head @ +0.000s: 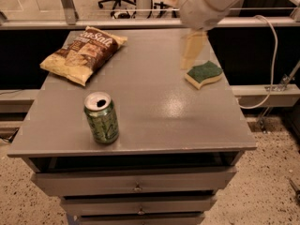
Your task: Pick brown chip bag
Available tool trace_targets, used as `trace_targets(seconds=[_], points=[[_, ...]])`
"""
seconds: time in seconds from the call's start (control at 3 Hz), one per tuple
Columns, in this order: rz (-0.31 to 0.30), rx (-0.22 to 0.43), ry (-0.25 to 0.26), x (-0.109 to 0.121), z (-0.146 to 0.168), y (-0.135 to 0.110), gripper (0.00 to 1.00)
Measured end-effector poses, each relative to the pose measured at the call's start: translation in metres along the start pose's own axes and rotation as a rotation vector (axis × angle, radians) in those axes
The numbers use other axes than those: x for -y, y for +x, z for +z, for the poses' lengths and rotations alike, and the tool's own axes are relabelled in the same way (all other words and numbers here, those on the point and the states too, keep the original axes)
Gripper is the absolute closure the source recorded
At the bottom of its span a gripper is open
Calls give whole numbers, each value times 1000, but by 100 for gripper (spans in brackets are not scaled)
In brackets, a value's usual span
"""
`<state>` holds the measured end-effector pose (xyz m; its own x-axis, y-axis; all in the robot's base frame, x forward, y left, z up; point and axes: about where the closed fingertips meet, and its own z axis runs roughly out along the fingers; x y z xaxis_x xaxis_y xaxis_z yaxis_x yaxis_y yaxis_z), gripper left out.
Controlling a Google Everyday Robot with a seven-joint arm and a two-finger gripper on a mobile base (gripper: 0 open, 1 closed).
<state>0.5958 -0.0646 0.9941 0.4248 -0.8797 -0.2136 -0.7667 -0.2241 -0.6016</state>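
Observation:
The brown chip bag (84, 53) lies flat at the far left of the grey cabinet top (154, 102). It has a dark brown middle, pale yellow ends and white lettering. My gripper (193, 50) hangs from the white arm (206, 1) at the far right of the top, just left of and behind the sponge. It is well to the right of the bag and holds nothing that I can see.
A green soda can (101, 117) stands upright, opened, near the front left. A green and yellow sponge (203, 73) lies at the right. Drawers (136, 184) sit below the top. A cable (269, 55) hangs off the right side. Office chairs stand behind a rail.

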Motion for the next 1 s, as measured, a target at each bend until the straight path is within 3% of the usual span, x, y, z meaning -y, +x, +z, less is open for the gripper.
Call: trace_targets(seconds=[0.33, 0.67, 1.0], points=[[-59, 131, -14, 14, 72, -45, 0], [-48, 219, -7, 27, 108, -76, 0], [22, 322, -15, 40, 147, -105, 0]])
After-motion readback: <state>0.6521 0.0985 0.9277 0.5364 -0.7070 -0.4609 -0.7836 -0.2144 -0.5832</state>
